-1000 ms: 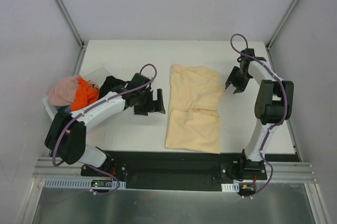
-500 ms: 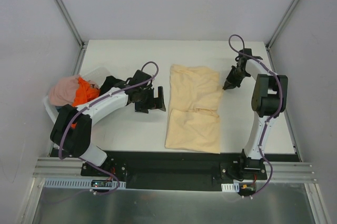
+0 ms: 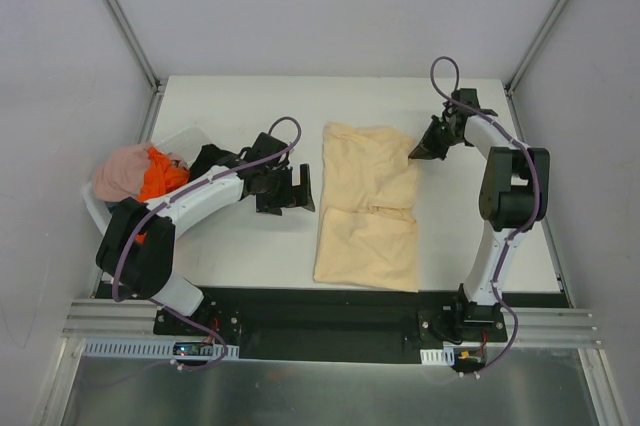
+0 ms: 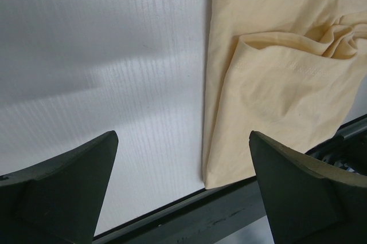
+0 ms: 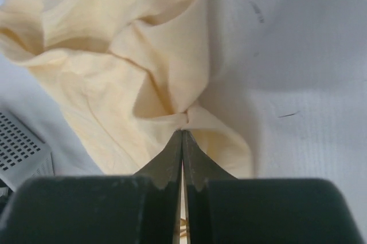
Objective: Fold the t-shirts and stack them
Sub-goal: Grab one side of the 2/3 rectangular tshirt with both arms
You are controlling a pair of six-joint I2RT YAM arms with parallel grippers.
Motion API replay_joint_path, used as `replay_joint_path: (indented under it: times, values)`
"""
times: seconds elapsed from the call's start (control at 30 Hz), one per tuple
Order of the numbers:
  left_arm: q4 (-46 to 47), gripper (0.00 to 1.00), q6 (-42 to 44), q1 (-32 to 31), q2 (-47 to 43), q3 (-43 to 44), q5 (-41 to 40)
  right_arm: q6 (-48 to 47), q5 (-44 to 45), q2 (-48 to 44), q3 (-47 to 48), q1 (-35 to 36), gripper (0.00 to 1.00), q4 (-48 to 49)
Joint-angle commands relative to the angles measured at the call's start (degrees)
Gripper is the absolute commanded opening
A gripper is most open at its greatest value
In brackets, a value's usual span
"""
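Since the next move hangs on how the cloth lies from the clamped claw, layout first.

Table (image 3: 250,246): white, both arms bolted at its near edge.

Pale yellow-beige t-shirt (image 3: 368,206): lies flat mid-table as a narrow, partly folded panel. Its long axis runs near-to-far, with a crease across it about halfway. The near end sits close to the table's near edge; the far end is looser and rumpled.

White basket (image 3: 178,138): at the table's left side, well apart from the panel. It holds a heap with the dusty pink t-shirt (image 3: 122,171) on the left and the bright orange t-shirt (image 3: 165,178) beside it. The black t-shirt (image 3: 212,161) hangs at the right side; whether it lies wholly inside the basket cannot be told, as the left arm covers part of it.

Left gripper (image 3: 300,191): jaws spread wide and holding nothing, just beside the panel's left edge at about mid-length. The wrist view shows bare table between the fingers and cloth to one side.

Right gripper (image 3: 420,149): clenched on the far right corner of the yellow-beige shirt. In its wrist view the fingertips meet with a pinch of cloth between them, and the rest of the shirt spreads away ahead of the tips.

Judgement: the right arm alone has the cloth, and the whole panel lies left and nearward of its pinch. A fold would therefore carry this corner along the long axis toward the near end, or across toward the left claw.
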Motion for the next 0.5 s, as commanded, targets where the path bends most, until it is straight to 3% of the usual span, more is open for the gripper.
replay_joint_path:
  times: [0.0,0.2,0.33,0.47]
  values:
    - [-0.7,0.99,1.5,0.5,-1.6,0.4,0.3,-0.2,-3.1,-4.2,0.0,3.3,0.01,1.6]
    - [-0.7,0.99,1.3,0.6,-2.3,0.2,0.6,0.0,6.8,-4.8,0.1,5.2,0.01,-1.5]
    - [-0.7,0.99,1.2,0.6,-2.6,-0.4,0.4,-1.1,5.6,-4.4,1.7,5.9,0.01,-1.3]
    - [-0.7,0.99,0.9,0.6,-3.3,-1.0,0.6,0.1,15.9,-4.4,1.4,5.1,0.06,-4.6]
